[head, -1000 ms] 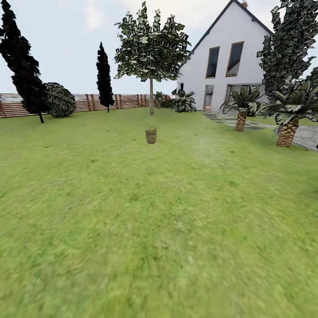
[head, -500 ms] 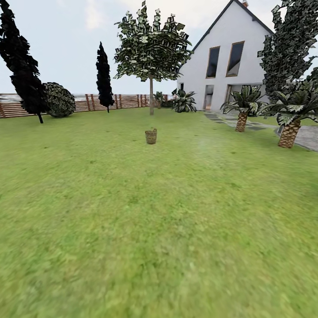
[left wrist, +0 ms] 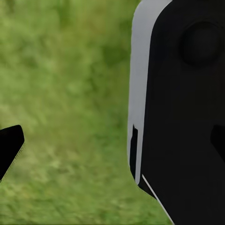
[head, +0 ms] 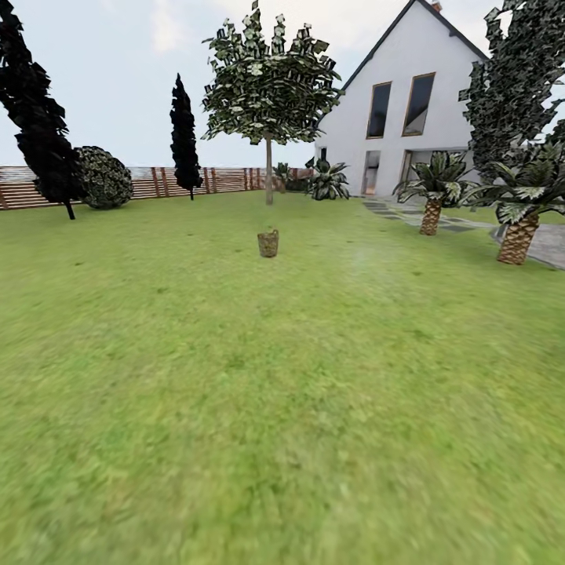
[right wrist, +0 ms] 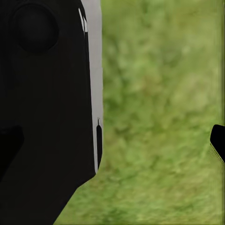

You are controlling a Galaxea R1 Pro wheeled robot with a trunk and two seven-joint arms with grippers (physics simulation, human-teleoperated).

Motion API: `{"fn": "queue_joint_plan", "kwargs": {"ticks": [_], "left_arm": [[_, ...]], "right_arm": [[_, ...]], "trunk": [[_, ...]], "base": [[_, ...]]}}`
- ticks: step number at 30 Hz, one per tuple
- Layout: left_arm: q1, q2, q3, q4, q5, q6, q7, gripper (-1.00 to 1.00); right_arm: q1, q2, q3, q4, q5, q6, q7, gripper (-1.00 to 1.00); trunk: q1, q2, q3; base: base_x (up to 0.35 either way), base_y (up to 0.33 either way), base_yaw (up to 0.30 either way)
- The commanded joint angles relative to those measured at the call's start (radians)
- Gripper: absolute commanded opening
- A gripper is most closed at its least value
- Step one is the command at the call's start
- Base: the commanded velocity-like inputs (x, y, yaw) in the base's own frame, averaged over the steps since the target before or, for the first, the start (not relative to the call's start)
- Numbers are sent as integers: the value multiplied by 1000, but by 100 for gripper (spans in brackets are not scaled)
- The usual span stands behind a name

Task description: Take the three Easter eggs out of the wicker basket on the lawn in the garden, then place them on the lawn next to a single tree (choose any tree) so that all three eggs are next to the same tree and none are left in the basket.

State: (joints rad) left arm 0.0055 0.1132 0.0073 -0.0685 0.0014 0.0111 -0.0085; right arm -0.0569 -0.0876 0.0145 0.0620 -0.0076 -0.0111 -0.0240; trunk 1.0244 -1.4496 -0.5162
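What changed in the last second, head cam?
Only the camera crept forward: the brown woven wicker basket and the scaly-trunked palms sit slightly lower and farther out in the head view. Nothing grasped or released. The basket stands on the mottled green lawn before the leafy tree.

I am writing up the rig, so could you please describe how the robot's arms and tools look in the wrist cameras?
Left wrist view: a large glossy black housing edged by a light grey strip, with a round raised boss, plus a black tip. Right wrist view mirrors it: black housing, grey edge, black tip. No cables or markings visible.

Both claws (left wrist: 75,145) (right wrist: 159,140) apart, empty
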Motion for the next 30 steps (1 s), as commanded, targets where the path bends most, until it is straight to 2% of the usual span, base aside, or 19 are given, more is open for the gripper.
{"fn": "queue_joint_plan", "kwargs": {"ticks": [1,30], "left_arm": [[1,0,1,-2,0,1,-1,100],[1,-1,2,-4,0,0,-1,100]], "right_arm": [[-1,0,2,2,0,-1,-2,100],[-1,0,4,2,4,-3,-2,100]], "trunk": [[1,0,-1],[1,0,-1]], "base": [[336,0,0],[337,0,0]]}}
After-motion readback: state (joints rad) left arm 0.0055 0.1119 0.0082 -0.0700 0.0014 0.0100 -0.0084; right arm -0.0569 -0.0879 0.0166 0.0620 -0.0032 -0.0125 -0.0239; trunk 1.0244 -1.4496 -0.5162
